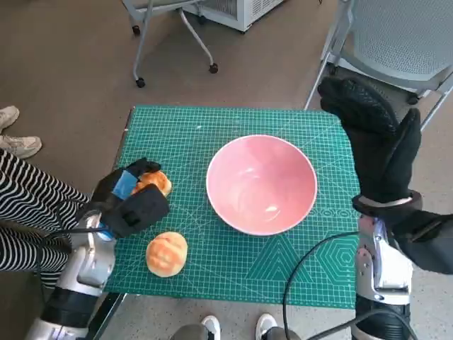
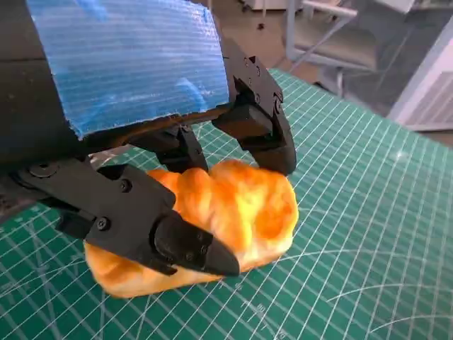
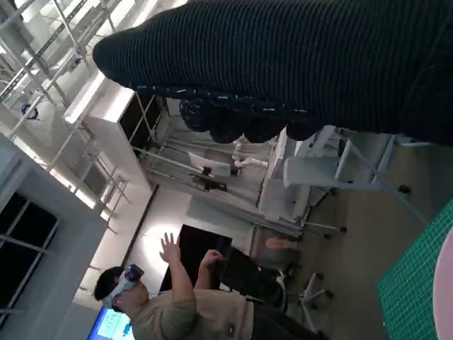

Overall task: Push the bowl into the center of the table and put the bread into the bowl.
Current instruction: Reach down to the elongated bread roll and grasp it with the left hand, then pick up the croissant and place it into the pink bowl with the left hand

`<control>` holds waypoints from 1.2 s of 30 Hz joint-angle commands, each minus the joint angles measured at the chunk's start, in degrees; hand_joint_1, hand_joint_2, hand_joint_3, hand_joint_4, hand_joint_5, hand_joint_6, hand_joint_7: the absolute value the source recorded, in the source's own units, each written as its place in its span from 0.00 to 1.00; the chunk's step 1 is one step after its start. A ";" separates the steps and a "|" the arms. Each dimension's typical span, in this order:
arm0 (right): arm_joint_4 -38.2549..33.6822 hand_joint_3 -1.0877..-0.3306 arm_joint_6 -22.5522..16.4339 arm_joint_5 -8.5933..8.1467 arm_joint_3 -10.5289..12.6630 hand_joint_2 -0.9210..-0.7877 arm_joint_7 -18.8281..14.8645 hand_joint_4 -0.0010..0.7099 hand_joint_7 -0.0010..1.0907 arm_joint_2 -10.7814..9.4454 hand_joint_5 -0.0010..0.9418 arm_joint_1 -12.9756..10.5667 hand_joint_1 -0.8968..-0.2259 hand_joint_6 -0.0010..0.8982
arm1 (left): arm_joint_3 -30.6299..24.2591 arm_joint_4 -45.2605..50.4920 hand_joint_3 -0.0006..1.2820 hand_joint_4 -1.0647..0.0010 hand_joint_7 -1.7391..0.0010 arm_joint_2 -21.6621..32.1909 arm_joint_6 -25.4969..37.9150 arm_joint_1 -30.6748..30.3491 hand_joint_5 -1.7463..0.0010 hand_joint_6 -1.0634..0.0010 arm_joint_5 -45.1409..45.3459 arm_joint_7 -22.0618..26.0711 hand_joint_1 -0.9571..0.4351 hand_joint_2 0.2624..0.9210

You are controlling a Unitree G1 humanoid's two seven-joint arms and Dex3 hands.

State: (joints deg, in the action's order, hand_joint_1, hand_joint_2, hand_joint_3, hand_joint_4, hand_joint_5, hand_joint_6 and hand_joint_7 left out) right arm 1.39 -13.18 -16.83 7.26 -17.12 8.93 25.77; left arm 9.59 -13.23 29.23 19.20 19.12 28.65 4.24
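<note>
Left hand (image 2: 177, 177) grasps the bread (image 2: 233, 212) at frame left; the hold looks shallow, so the bread may slip before reaching the bowl (image 1: 261, 184). Right hand (image 1: 375, 142) raised, empty.

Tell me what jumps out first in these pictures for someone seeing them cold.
The big pink bowl sits near the middle of the green cutting mat and draws the eye at once. On the mat's left side the left hand is closed round a golden bread roll, with a second roll lying free near the front edge. The gloved right hand is raised beside the bowl's right, holding nothing.
</note>
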 commanded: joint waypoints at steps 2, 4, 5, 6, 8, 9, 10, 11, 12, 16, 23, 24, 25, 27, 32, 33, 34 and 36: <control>-0.11 0.64 0.93 -0.59 0.14 0.00 -0.53 0.29 0.51 0.16 0.00 -1.38 0.33 0.11 | -0.48 -3.35 0.07 0.26 0.37 -0.13 -2.62 -0.50 0.37 0.38 -0.74 -0.50 0.69 0.94; -0.21 0.64 0.91 -0.63 0.17 0.00 -0.57 0.29 0.51 0.18 0.00 -1.37 0.33 0.11 | -0.73 -3.62 0.07 0.25 0.37 -0.15 -3.22 -0.46 0.37 0.38 -0.77 -0.67 0.69 0.94; -0.21 0.64 0.93 -0.65 0.17 0.00 -0.56 0.29 0.51 0.20 0.00 -1.36 0.33 0.11 | -0.85 -3.59 0.07 0.25 0.38 -0.16 -3.45 -0.47 0.37 0.38 -0.78 -0.72 0.69 0.94; -0.21 0.64 0.95 -0.67 0.17 0.00 -0.55 0.29 0.51 0.21 0.00 -1.36 0.33 0.11 | -0.95 -3.57 0.07 0.25 0.38 -0.18 -3.63 -0.47 0.37 0.38 -0.78 -0.76 0.69 0.94; -0.33 0.64 1.07 -0.88 0.20 0.00 -0.60 0.29 0.51 0.29 0.00 -1.26 0.32 0.11 | -1.25 -2.96 0.06 0.25 0.38 -0.25 -3.81 -0.57 0.36 0.38 -0.86 -0.75 0.69 0.94; -0.41 0.64 1.07 -0.99 0.22 0.00 -0.64 0.29 0.51 0.34 0.00 -1.23 0.32 0.11 | -1.43 -2.45 0.06 0.25 0.39 -0.30 -3.80 -0.60 0.36 0.38 -0.92 -0.70 0.69 0.94; -0.48 0.64 1.06 -1.06 0.24 0.00 -0.67 0.29 0.51 0.37 0.00 -1.21 0.32 0.11 | -1.56 -2.13 0.06 0.25 0.39 -0.34 -3.79 -0.61 0.36 0.38 -0.95 -0.66 0.69 0.94; -0.53 0.64 1.03 -1.11 0.26 0.00 -0.70 0.29 0.51 0.40 0.00 -1.20 0.32 0.11 | -1.73 -1.62 0.06 0.24 0.40 -0.35 -3.76 -0.61 0.36 0.37 -0.97 -0.60 0.69 0.94; -0.58 0.64 1.01 -1.14 0.28 0.00 -0.73 0.29 0.51 0.42 0.00 -1.18 0.32 0.12 | -1.85 -1.28 0.05 0.24 0.40 -0.36 -3.74 -0.59 0.36 0.37 -0.97 -0.55 0.69 0.94; -0.49 0.64 1.07 -1.19 0.35 0.00 -0.79 0.29 0.51 0.46 0.00 -1.19 0.32 0.12 | -2.78 1.80 0.05 0.24 0.41 -0.41 -3.68 -0.65 0.36 0.36 -1.35 -0.35 0.69 0.95; -0.36 0.64 1.29 -1.12 0.37 0.00 -0.62 0.29 0.51 0.36 0.00 -1.11 0.32 0.12 | -3.96 8.25 0.04 0.24 0.39 -0.59 -3.19 -0.89 0.38 0.36 -1.73 -0.04 0.69 0.95; -0.38 0.64 1.31 -1.11 0.38 0.00 -0.61 0.29 0.50 0.35 0.00 -1.09 0.32 0.12 | -4.05 8.81 0.04 0.23 0.39 -0.61 -3.09 -0.87 0.38 0.36 -1.75 0.02 0.69 0.95; -0.37 0.64 1.35 -1.13 0.41 0.00 -0.61 0.29 0.50 0.36 0.00 -1.07 0.32 0.12 | -4.23 10.29 0.04 0.23 0.39 -0.65 -2.86 -0.97 0.38 0.36 -1.73 0.15 0.69 0.95; -0.38 0.64 1.43 -1.16 0.48 0.00 -0.60 0.29 0.50 0.39 0.00 -1.04 0.32 0.12 | -4.57 13.29 0.03 0.23 0.38 -0.75 -2.42 -1.04 0.40 0.36 -1.69 0.46 0.69 0.95; -0.60 0.64 1.52 -1.40 0.77 0.00 -0.74 0.29 0.50 0.49 0.00 -0.99 0.32 0.12 | -5.35 19.30 0.02 0.21 0.37 -1.10 -1.18 -0.46 0.42 0.35 -1.85 1.49 0.69 0.96; -0.68 0.64 1.52 -1.43 0.82 0.00 -0.77 0.29 0.50 0.51 0.00 -0.94 0.32 0.12 | -5.44 20.16 0.02 0.21 0.37 -1.17 -0.94 -0.32 0.42 0.35 -1.83 1.69 0.69 0.96; -0.76 0.64 1.51 -1.47 0.88 0.00 -0.81 0.29 0.50 0.53 0.00 -0.90 0.32 0.12 | -5.52 21.34 0.02 0.21 0.37 -1.24 -0.69 -0.13 0.43 0.35 -1.75 1.92 0.69 0.96; -0.79 0.64 1.47 -1.51 0.93 0.00 -0.85 0.29 0.50 0.51 0.00 -0.87 0.32 0.12 | -5.63 23.50 0.02 0.20 0.37 -1.38 -0.23 0.32 0.43 0.35 -1.54 2.34 0.69 0.96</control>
State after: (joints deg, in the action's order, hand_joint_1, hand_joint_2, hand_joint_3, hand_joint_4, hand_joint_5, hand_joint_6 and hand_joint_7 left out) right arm 1.30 -12.62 -17.96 7.85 -17.53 8.95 25.77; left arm 4.58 6.68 28.39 18.01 18.41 26.86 5.81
